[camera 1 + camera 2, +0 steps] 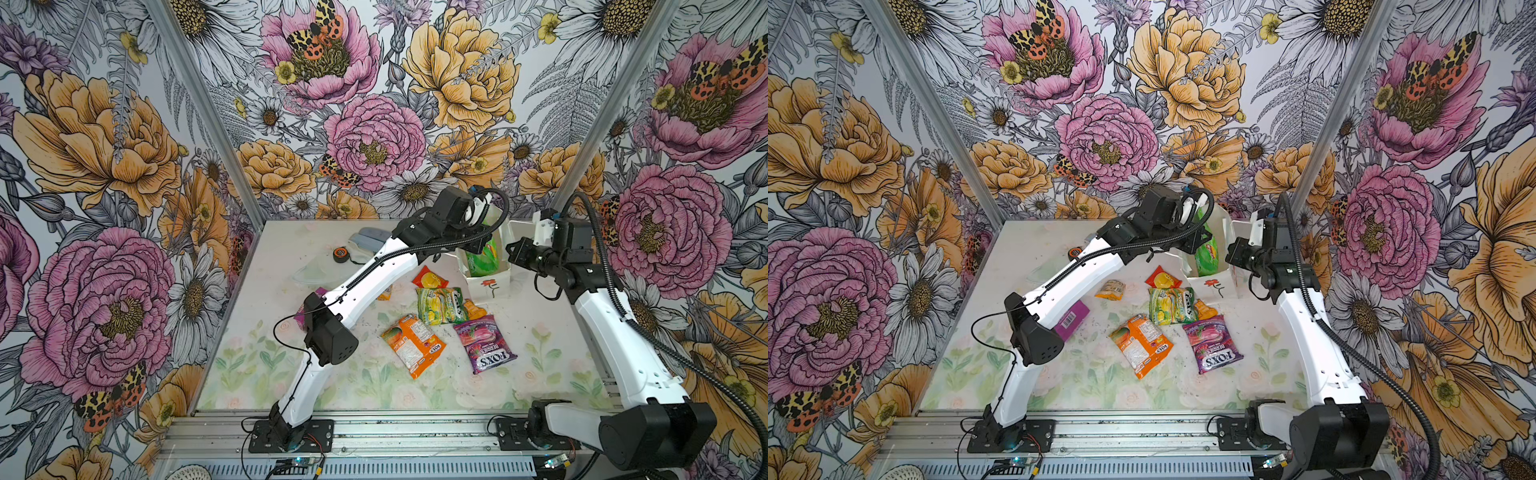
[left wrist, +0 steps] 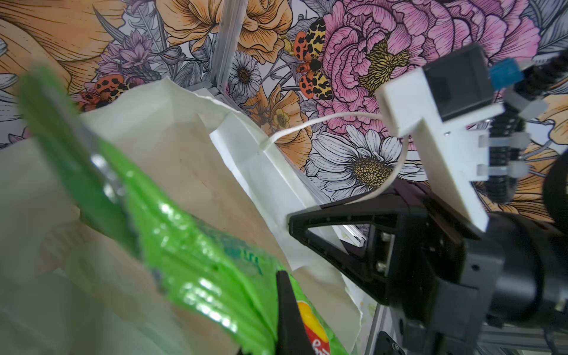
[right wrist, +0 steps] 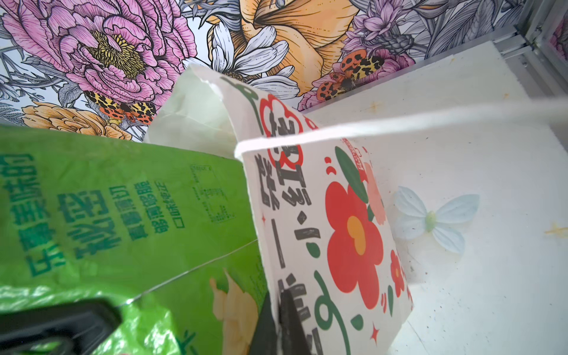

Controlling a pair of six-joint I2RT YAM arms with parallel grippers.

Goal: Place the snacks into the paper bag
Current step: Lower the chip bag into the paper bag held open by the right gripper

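On the desk (image 1: pixel 374 395), nearer than both hands, lie loose snacks: the Fox's packet (image 1: pixel 484 343) and the orange packet (image 1: pixel 413 345), then the green-yellow packet (image 1: pixel 440 305) and the red-yellow packet (image 1: pixel 430 278). Past them the bag (image 1: pixel 478 290) stands upright. Over its mouth the left hand (image 1: pixel 473 246) is clamped on the chips (image 1: pixel 482 262), whose lower part sits inside the bag. Just right of it, the right hand (image 1: pixel 512 251) pinches the bag's wall.
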